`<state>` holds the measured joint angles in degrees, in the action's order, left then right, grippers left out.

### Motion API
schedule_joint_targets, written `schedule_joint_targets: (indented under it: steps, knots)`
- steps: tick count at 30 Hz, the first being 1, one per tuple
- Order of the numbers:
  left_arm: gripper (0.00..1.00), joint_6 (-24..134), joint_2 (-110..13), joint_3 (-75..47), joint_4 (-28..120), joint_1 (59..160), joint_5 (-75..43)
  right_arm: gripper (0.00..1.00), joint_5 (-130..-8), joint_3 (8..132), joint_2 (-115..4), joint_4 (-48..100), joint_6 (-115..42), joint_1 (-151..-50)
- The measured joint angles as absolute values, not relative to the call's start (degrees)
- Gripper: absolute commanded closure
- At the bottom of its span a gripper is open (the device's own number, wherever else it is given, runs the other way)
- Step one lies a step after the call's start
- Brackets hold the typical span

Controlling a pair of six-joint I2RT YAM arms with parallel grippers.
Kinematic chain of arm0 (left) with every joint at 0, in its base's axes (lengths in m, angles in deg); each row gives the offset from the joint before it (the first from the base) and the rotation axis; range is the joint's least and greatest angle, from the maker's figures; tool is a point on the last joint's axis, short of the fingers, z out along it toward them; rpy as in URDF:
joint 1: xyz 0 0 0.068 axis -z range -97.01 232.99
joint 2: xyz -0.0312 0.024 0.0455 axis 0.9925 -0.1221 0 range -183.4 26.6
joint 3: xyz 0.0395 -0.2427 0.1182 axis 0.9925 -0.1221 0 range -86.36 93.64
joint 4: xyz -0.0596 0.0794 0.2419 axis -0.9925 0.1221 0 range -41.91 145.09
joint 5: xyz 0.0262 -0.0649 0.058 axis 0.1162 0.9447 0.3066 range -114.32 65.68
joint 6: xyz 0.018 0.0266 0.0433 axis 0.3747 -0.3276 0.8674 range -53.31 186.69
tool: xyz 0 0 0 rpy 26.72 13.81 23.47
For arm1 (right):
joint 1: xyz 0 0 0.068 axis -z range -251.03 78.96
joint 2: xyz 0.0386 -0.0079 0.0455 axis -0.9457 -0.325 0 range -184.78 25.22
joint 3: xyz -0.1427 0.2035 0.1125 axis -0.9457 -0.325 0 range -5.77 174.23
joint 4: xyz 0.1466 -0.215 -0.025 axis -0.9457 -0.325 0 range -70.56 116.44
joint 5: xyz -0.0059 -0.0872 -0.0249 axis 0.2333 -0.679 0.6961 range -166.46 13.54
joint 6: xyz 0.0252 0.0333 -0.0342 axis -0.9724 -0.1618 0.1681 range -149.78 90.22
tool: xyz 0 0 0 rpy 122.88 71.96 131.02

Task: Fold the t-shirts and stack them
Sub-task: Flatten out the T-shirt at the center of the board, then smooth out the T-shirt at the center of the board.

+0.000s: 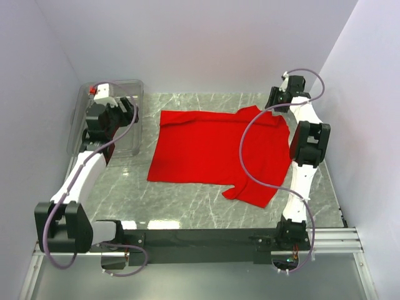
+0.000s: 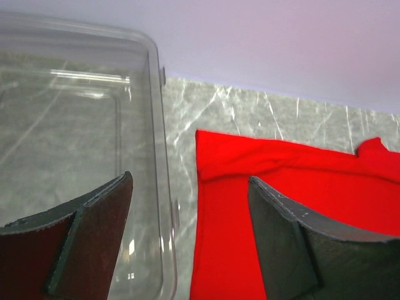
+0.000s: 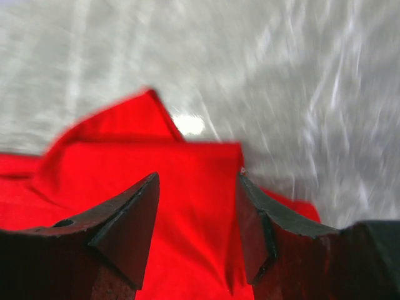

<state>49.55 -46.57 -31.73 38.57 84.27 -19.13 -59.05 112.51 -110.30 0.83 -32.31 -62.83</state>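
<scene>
Blurred, cropped and covered.
In the right wrist view, smeared all over: cannot make out the veining of the table [image 3: 325, 75] at upper right, nor a crisp edge on the t-shirt [image 3: 187, 181]; loses the cloth past the left and bottom edges and behind 2 dark fingers [image 3: 125, 219] at the bottom. In the left wrist view, crops the clear bin [image 2: 81, 112] at left and bottom, the red cloth at right and bottom. From above, hides part of the bin behind the left arm [image 1: 103, 125] at upper left, and a thin line of cloth under a cable [image 1: 242, 150].

Bright, even light with soft shadows. The right wrist picture is blurry all over. A white shine sits on the desk [image 3: 187, 125].
</scene>
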Motion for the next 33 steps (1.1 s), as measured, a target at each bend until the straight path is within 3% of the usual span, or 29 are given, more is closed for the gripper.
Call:
schedule_joint_targets:
  steps: [12,26,29,33]
  knots:
    - [0.21,47.3,-40.7,-37.9,43.3,84.1,-19.2,0.42,-64.6,116.5,-115.0,-4.2,-38.0,-63.2]
    - [0.21,45.9,-40.6,-37.9,44.3,84.0,-19.2,0.52,-64.5,119.8,-118.7,-5.1,-40.6,-63.3]
    - [0.21,45.9,-40.6,-37.9,44.7,84.0,-19.2,0.55,-64.6,120.0,-119.1,-5.3,-40.8,-63.3]
    - [0.21,45.8,-40.6,-37.9,44.9,84.0,-19.2,0.71,-64.3,120.3,-119.3,-5.7,-40.7,-63.3]
